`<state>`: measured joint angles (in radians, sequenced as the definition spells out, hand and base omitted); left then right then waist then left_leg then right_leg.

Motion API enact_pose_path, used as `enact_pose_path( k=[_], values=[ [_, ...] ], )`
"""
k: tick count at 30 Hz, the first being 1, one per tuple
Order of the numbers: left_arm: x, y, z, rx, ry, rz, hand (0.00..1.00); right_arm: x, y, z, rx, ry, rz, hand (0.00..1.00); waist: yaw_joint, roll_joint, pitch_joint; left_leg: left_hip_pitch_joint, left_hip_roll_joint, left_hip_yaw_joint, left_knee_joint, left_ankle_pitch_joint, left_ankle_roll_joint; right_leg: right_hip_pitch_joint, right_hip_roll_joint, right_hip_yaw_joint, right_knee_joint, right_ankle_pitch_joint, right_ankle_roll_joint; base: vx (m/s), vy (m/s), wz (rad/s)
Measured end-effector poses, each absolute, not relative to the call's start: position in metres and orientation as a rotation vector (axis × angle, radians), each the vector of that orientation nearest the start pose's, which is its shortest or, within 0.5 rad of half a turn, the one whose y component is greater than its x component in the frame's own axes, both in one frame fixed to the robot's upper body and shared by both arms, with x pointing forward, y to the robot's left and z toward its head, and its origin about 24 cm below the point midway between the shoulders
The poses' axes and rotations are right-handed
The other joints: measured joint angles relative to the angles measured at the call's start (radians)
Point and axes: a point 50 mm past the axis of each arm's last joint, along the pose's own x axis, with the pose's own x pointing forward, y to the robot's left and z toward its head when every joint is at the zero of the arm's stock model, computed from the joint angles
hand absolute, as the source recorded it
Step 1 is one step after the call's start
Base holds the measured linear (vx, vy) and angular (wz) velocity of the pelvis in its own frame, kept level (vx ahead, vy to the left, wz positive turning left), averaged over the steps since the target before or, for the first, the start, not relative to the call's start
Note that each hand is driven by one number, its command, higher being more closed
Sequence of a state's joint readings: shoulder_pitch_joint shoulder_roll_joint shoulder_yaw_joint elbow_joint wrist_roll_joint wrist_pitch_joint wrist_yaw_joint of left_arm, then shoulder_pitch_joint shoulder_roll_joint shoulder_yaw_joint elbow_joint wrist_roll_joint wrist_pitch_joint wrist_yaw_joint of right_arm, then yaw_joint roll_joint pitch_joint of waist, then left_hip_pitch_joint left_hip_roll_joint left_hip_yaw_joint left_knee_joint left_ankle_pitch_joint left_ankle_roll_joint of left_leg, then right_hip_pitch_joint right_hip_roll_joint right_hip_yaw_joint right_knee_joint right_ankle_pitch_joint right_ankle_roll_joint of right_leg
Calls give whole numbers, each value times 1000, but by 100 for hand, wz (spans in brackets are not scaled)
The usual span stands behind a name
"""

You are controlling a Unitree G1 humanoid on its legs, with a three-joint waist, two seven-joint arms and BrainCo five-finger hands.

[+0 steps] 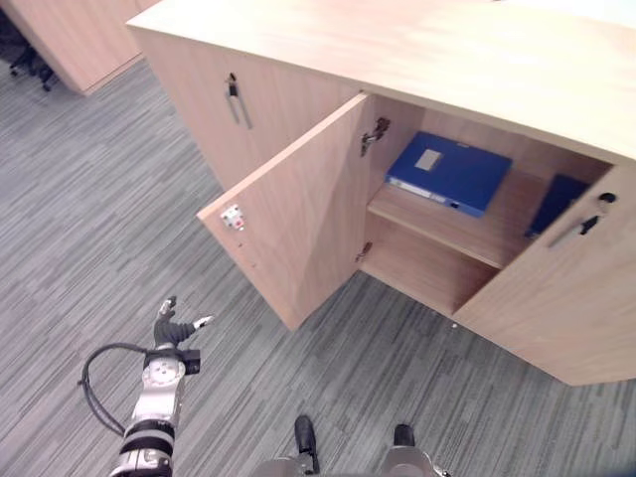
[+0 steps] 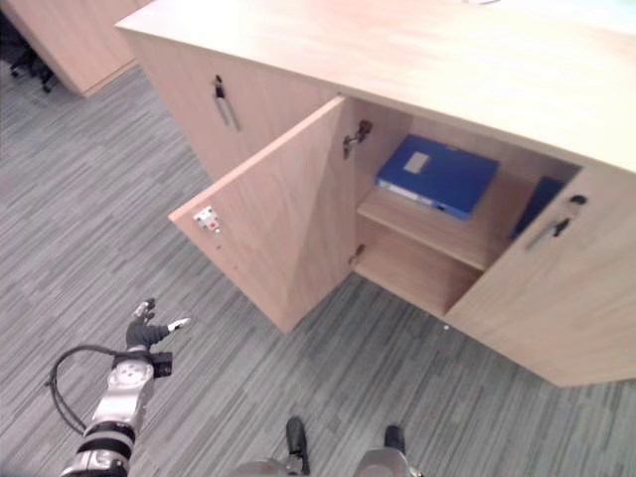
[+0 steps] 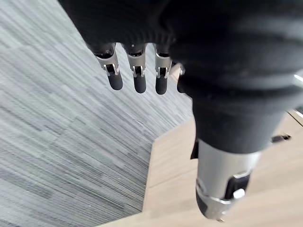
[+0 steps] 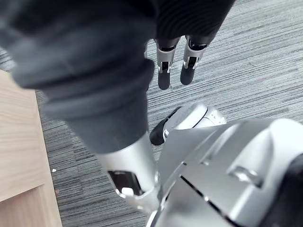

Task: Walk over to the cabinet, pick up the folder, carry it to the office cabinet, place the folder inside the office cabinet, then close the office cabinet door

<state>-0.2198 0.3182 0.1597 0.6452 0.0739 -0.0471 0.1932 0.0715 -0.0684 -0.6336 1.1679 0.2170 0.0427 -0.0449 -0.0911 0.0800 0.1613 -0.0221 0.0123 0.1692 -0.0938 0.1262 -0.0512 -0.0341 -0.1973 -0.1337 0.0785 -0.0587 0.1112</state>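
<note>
A flat blue folder with a pale label lies on the cabinet's upper shelf. The left hand is held out and the right hand hangs down, both empty.

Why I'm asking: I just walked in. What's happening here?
The blue folder already lies on the upper shelf of the office cabinet, whose left door stands wide open. Both hands are empty with relaxed fingers: the left hand is raised forward, swinging toward that door, the right hand hangs over the carpet. Closing the door remains.
</note>
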Motion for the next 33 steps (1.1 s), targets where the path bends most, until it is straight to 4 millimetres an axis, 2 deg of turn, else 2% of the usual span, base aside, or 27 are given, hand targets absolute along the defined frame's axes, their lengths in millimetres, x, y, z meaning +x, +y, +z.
enact_pose_path(
  k=[2, 4, 7, 9, 15, 19, 23, 26, 29, 31, 32, 33],
  values=[
    [289, 276, 5, 414, 285, 371, 0, 48, -233, -168, 479, 1156, -783, 0, -5, -2, 1, 8, 16, 14, 0, -4, -6, 2, 16, 9, -6, 4, -5, -17, -59, -31],
    [320, 281, 35, 499, 233, 368, 0, 48, -234, -168, 501, 1145, -799, 0, -19, -4, 2, 8, 36, 31, 0, -5, -14, 2, 35, 21, -10, 12, -12, 25, -58, -21],
    [344, 291, 64, 553, 218, 413, 0, 47, -235, -168, 524, 1128, -823, 0, -40, -8, 5, 25, 52, 58, 0, -11, -25, 3, 56, 47, -14, 15, -16, 36, -40, -29],
    [342, 303, 65, 582, 248, 442, 0, 44, -235, -168, 538, 1129, -835, 0, -40, -10, 6, 32, 62, 73, 0, -16, -32, 4, 63, 61, -17, 15, -16, 40, -25, -22],
    [349, 311, 72, 618, 320, 473, 0, 36, -233, -169, 549, 1140, -853, 0, -36, -19, 10, 42, 62, 98, 0, -18, -36, -6, 57, 85, -2, 16, -15, -10, 16, -11],
    [351, 316, 74, 626, 358, 482, 0, 24, -226, -172, 578, 1155, -878, 0, -35, -27, 12, 43, 59, 123, 0, -17, -36, -26, 56, 116, -1, 30, -11, -59, 38, -17],
    [352, 312, 73, 641, 359, 463, 0, 8, -219, -173, 588, 1193, -893, 0, -32, -37, 12, 44, 55, 134, 0, -18, -36, -32, 53, 126, -1, 37, -11, -47, 33, -8],
    [357, 296, 71, 657, 336, 414, 0, 2, -217, -174, 590, 1210, -901, 0, -20, -43, 13, 43, 49, 134, 0, -13, -30, -31, 46, 126, -1, 39, -8, -32, 37, 5],
    [354, 268, 63, 730, 246, 291, 0, 3, -217, -174, 587, 1208, -899, 0, 1, -52, 12, 43, 34, 126, 0, -10, -25, -26, 30, 121, -2, 41, 0, -10, 66, 11],
    [342, 233, 48, 780, 157, 104, 0, 4, -216, -174, 576, 1219, -881, 0, 13, -64, 6, 45, 17, 116, 0, -10, -17, -18, 17, 113, -3, 39, 12, 10, 65, 16],
    [337, 223, 42, 787, 145, 41, 0, 5, -215, -174, 575, 1218, -876, 0, 17, -66, 4, 45, 12, 116, 0, -11, -16, -17, 13, 114, -3, 40, 15, 15, 70, 6],
    [327, 200, 30, 789, 127, -81, 0, 8, -214, -174, 571, 1216, -861, 0, 19, -72, 2, 45, 3, 116, 0, -12, -12, -17, 3, 114, -4, 39, 23, 13, 69, 1]
  ],
)
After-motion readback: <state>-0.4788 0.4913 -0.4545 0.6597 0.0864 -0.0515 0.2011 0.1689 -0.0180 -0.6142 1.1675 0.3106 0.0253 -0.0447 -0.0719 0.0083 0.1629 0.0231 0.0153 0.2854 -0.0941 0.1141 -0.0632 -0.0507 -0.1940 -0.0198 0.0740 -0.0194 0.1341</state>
